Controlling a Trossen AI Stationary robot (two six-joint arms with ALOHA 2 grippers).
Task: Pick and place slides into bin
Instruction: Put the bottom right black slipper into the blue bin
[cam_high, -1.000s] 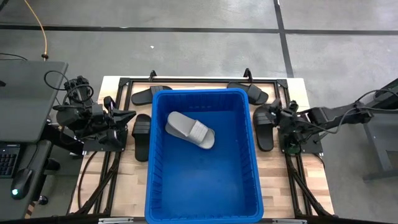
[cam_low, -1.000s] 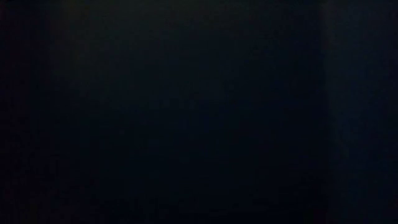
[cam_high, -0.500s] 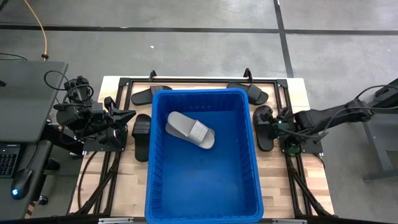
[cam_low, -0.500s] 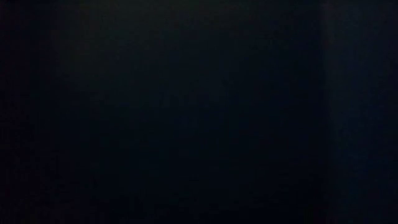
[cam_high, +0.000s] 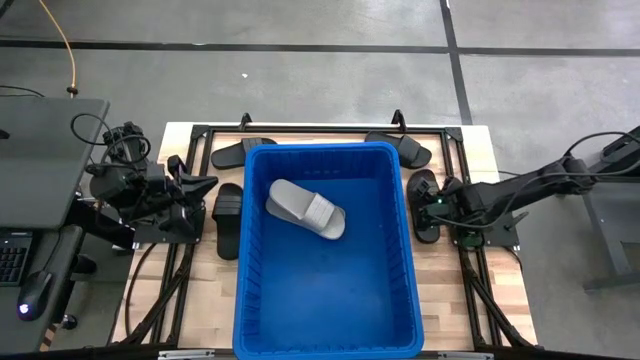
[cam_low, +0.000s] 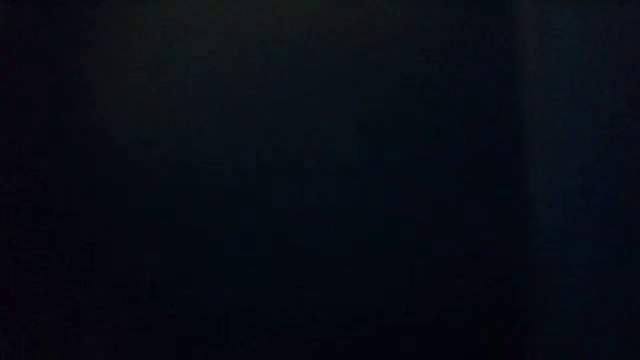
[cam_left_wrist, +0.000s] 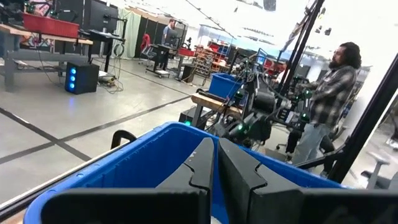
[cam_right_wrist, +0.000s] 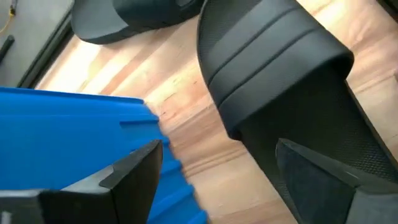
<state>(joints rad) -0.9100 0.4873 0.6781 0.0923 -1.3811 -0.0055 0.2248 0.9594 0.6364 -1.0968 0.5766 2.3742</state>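
The blue bin (cam_high: 328, 290) stands mid-table with a light grey slide (cam_high: 305, 208) lying on its floor. A black slide (cam_high: 424, 190) lies flat on the wood to the bin's right. My right gripper (cam_high: 434, 206) hangs open just over it, slanting down. In the right wrist view one finger (cam_right_wrist: 134, 171) is over the bin wall (cam_right_wrist: 68, 124) and the other (cam_right_wrist: 323, 177) is over the black slide's footbed (cam_right_wrist: 292, 130), behind its strap (cam_right_wrist: 267, 50). My left gripper (cam_high: 207, 192) waits shut left of the bin, pointing level at it. The low view is dark.
More black slides lie on the table: one left of the bin (cam_high: 229, 220), one at the far left (cam_high: 243, 152) and one at the far right (cam_high: 400, 148). Black frame rails (cam_high: 330, 128) border the table. A person (cam_left_wrist: 326, 106) stands in the room beyond.
My right gripper has sunk, tipping further downward over the black slide on the bin's right. Its fingers have stayed open. No slide has moved.
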